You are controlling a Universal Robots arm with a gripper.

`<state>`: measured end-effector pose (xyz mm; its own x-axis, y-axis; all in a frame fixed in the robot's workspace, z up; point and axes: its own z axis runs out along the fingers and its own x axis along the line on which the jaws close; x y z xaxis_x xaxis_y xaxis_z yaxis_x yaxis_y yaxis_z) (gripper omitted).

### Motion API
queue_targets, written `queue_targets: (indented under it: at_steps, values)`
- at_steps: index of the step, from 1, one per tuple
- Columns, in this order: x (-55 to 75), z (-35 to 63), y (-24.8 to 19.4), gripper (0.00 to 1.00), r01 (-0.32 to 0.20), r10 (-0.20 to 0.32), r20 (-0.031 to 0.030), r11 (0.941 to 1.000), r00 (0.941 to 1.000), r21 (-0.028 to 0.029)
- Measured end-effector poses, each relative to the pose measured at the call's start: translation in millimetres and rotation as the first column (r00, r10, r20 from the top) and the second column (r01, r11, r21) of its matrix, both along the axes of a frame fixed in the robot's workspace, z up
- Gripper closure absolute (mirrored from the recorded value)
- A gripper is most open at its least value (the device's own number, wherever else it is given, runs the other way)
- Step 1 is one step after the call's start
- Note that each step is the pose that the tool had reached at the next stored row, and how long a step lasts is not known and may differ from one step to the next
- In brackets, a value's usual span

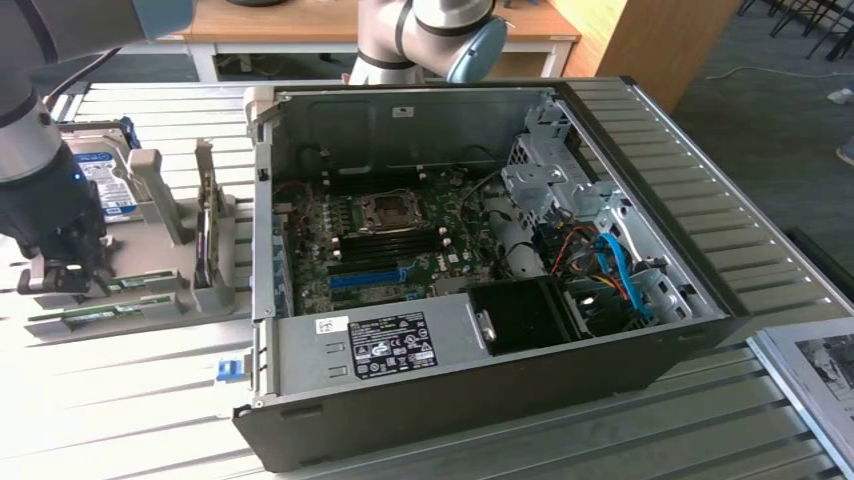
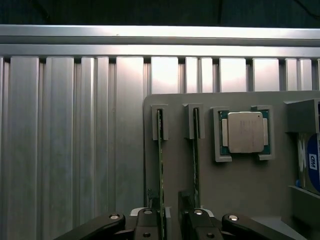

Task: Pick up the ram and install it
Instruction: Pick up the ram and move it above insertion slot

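Okay, gripper [image 2: 171, 222] is open, nothing held. It hangs low over the grey tray [image 2: 175, 200] at the exterior view's left, well apart from the open computer case [image 1: 467, 400]. The ram [image 2: 161, 160] stands on edge in a tray slot, and its near end runs in between the two dark fingers [image 2: 148, 225]. The jaws straddle it with a gap showing on the one side; can't tell if the other finger touches. A second stick [image 2: 196, 155] stands parallel in the next slot, just beside the gripper, outside the jaws. A processor chip [image 2: 245, 132] sits in its own tray pocket past that, then a hard drive [image 2: 312, 165] at the tray edge. Tray rests on a slatted metal table [image 2: 75, 140].
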<state>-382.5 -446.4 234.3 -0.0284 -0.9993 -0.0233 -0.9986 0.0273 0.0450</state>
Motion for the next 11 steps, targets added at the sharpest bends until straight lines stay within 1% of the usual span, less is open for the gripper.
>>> queue_targets:
  at_steps: [11]
  values:
    - [6.8, -0.1, 0.1, 0.71, 0.000, 0.000, 0.0001, 1.0000, 1.0000, 0.0001]
